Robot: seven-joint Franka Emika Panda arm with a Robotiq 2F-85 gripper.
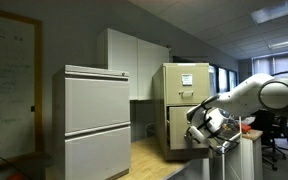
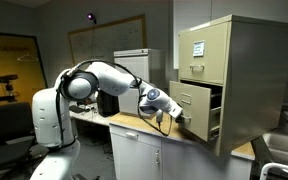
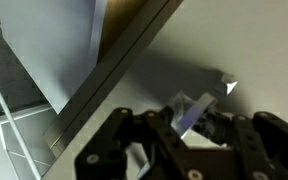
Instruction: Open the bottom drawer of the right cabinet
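Observation:
The tall tan cabinet [image 1: 184, 85] stands on a counter and has white paper on its top drawer; it shows in both exterior views [image 2: 249, 70]. Its bottom drawer [image 2: 196, 100] is pulled partly out, with a dark gap behind its front. It also shows in an exterior view [image 1: 181, 125]. My gripper [image 2: 180, 119] is at the drawer front, also seen in an exterior view [image 1: 206, 135]. In the wrist view my black fingers [image 3: 189, 125] close around the small silver handle [image 3: 192, 113] against the tan drawer front [image 3: 234, 40].
A wider pale grey two-drawer cabinet [image 1: 96, 120] stands beside the tan one. Both rest on a wooden counter [image 2: 134, 122]. Office chairs [image 1: 279, 135] [image 2: 9, 125] stand near the robot base. White wall cupboards [image 1: 134, 60] are behind.

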